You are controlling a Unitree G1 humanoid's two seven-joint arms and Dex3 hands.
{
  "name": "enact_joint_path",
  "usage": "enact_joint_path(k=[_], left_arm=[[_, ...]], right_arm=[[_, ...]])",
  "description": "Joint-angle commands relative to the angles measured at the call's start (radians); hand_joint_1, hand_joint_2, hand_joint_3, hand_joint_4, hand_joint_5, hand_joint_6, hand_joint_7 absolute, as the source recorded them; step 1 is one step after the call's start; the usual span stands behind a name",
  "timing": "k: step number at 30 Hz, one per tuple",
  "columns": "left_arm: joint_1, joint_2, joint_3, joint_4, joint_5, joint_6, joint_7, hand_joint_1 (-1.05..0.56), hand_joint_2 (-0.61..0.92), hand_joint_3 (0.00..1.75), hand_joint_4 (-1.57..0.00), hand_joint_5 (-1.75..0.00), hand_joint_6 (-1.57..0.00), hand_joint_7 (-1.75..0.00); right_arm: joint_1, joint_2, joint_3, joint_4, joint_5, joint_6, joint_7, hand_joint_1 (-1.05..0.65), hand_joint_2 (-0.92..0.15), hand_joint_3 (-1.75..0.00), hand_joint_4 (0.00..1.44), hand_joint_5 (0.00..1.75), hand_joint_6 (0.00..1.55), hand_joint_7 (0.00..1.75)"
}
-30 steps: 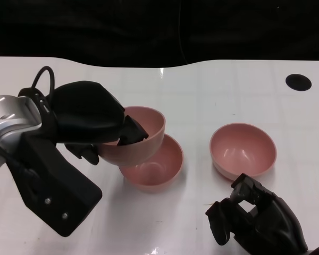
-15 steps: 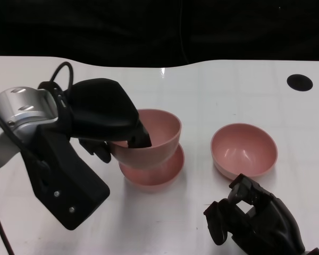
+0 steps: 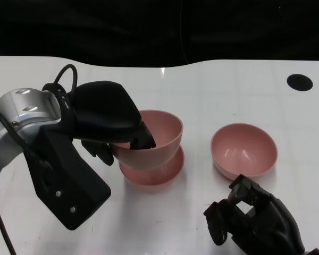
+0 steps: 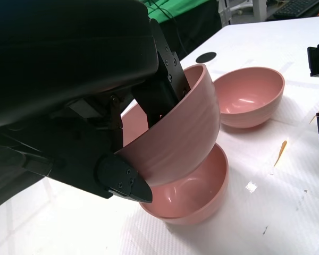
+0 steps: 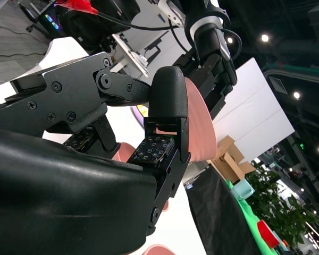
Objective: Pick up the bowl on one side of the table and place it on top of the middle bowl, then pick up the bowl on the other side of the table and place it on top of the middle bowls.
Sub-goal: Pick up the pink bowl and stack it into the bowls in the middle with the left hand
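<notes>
Since a second ago the left hand (image 3: pixel 109 119) has carried its pink bowl (image 3: pixel 154 139) rightward, from hanging off the left edge of the middle bowl (image 3: pixel 157 170) to sitting almost squarely over it — the last half second brought only a small further shift. That hand grips the bowl by its left rim, one finger (image 3: pixel 142 139) hooked down inside and the others curled under the outer wall. In the left wrist view the held bowl (image 4: pixel 181 133) is tilted and its underside overlaps the middle bowl (image 4: pixel 194 188); whether it presses on the lower bowl's inside I cannot tell.

On the right side of the white table (image 3: pixel 223 90), the third pink bowl (image 3: pixel 243 150) stands upright on its own, well apart from the pair. The right hand (image 3: pixel 252 220) hovers at the near right edge, just in front of that bowl, holding nothing — its fingers are bent but apart. From the right wrist view its fingers (image 5: pixel 165 106) show with a gap between the pads and nothing in it.

A round black spot (image 3: pixel 299 82) marks the table's far right corner, and a black cable (image 3: pixel 61 77) loops above the left wrist.
</notes>
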Motion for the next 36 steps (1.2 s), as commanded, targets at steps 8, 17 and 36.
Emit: enact_joint_path(k=[8,17,36], left_arm=[[-0.071,-0.058,-0.049,0.136,0.110,-0.043,0.122,-0.20,0.90,0.01,-1.13,-0.54,-1.10,-0.29],[-0.109,-0.070,-0.074,0.240,0.161,-0.098,0.206,-0.19,0.91,0.01,-1.02,-0.74,-0.97,-0.60],[-0.113,-0.069,-0.093,0.271,0.181,-0.094,0.228,-0.17,0.90,0.00,-1.11,-0.52,-1.08,-0.31]], right_arm=[[0.023,0.021,0.021,-0.023,-0.021,-0.022,-0.022,-0.19,-0.73,-0.63,0.94,1.73,0.96,1.25],[0.034,0.026,0.034,-0.036,-0.012,-0.019,-0.032,-0.19,-0.74,-0.64,0.95,1.70,0.99,1.18],[0.044,0.020,0.039,-0.054,0.001,0.009,-0.032,-0.19,-0.77,-0.56,0.93,1.71,0.99,1.17]])
